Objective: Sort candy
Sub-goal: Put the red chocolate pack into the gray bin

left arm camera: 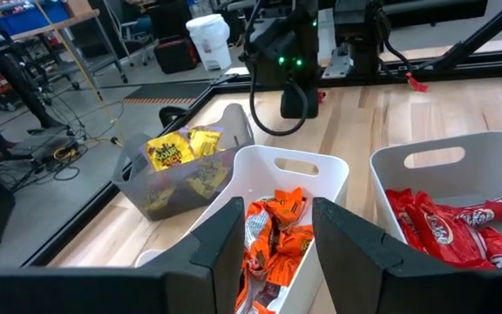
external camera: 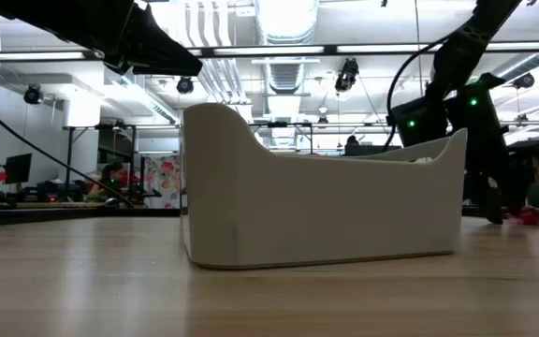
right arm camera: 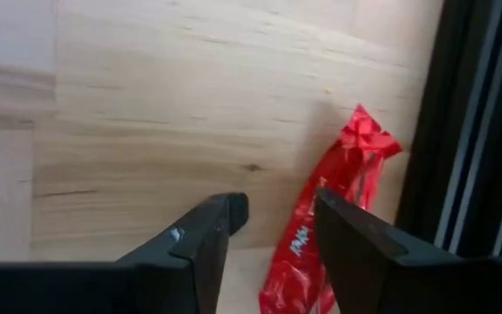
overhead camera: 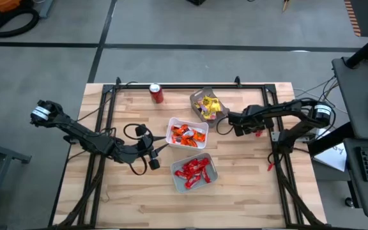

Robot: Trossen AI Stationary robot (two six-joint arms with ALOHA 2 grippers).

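Three trays sit mid-table: a grey one (overhead camera: 200, 97) with yellow candy (left arm camera: 171, 153), a white one (overhead camera: 171, 125) with orange candy (left arm camera: 277, 231), and a light grey one (overhead camera: 177, 181) with red candy (left arm camera: 447, 228). One loose red candy (right arm camera: 334, 214) lies flat on the wood beside the black frame rail, also showing in the high view (overhead camera: 259, 133). My right gripper (right arm camera: 277, 231) is open just above the table, and the loose candy lies beside and partly under one finger. My left gripper (left arm camera: 277, 240) is open at the left of the orange tray (overhead camera: 149, 153), holding nothing.
A red soda can (overhead camera: 156, 94) stands near the far edge, left of the grey tray. A black frame rail (right arm camera: 478, 131) runs close beside the loose candy. In the low view the red-candy tray (external camera: 326, 201) blocks the middle. Bare wood shows along the near edge (overhead camera: 133, 204).
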